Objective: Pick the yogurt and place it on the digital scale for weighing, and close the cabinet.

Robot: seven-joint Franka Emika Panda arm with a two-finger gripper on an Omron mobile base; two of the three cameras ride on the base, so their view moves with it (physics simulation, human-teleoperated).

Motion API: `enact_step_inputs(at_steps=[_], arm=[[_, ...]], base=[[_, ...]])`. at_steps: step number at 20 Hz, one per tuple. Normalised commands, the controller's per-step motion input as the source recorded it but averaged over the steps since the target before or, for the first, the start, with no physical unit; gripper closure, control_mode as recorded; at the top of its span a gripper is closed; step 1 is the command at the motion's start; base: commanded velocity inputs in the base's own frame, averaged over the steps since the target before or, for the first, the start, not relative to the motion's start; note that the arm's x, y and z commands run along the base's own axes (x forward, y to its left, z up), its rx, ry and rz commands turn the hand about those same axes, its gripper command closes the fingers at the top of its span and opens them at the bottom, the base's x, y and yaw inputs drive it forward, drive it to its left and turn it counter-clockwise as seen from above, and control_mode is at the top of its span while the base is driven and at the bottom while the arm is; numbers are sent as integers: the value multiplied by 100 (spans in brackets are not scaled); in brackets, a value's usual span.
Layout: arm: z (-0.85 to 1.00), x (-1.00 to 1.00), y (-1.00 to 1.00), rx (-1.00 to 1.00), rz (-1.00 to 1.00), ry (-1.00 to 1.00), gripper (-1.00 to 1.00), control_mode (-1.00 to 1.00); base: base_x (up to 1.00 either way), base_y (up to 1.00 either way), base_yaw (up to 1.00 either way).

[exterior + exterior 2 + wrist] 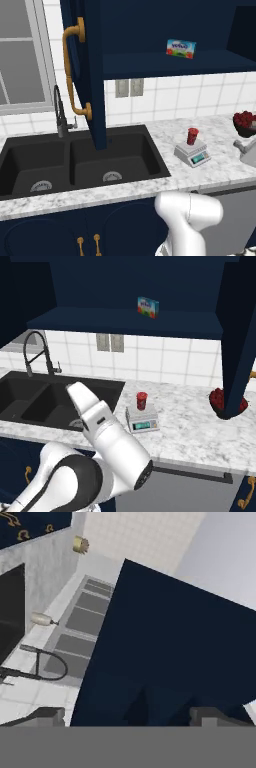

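Note:
The red yogurt (192, 135) (142, 400) stands upright on the digital scale (192, 153) (143, 420), on the marble counter right of the sink. The navy wall cabinet (165, 20) is open. Its left door (86, 75) with a curved brass handle swings out over the sink, and its right door (237, 331) hangs out over the counter. In the hand view my gripper (131, 719) is open, its fingertips (47, 716) wide apart. It faces a navy door panel (170, 652) close up. The forearm (95, 421) reaches up and left over the sink.
A blue-green carton (181, 48) (148, 306) lies on the cabinet shelf. The black double sink (75, 162) and its faucet (60, 112) sit left of the scale. A bowl of red fruit (245, 122) (220, 401) stands at the counter's right. A window (20, 55) lies beyond the left door.

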Motion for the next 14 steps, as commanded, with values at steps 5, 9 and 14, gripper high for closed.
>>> enact_step_inputs(at_steps=[5,9,14], arm=[[3,2,-38,61,24,-10,-100,-100],[0,26,-42,40,20,26,-100,-100],[-4,26,-87,41,30,39,-100,-100]], base=[[0,0,0],[0,0,0],[0,0,0]])
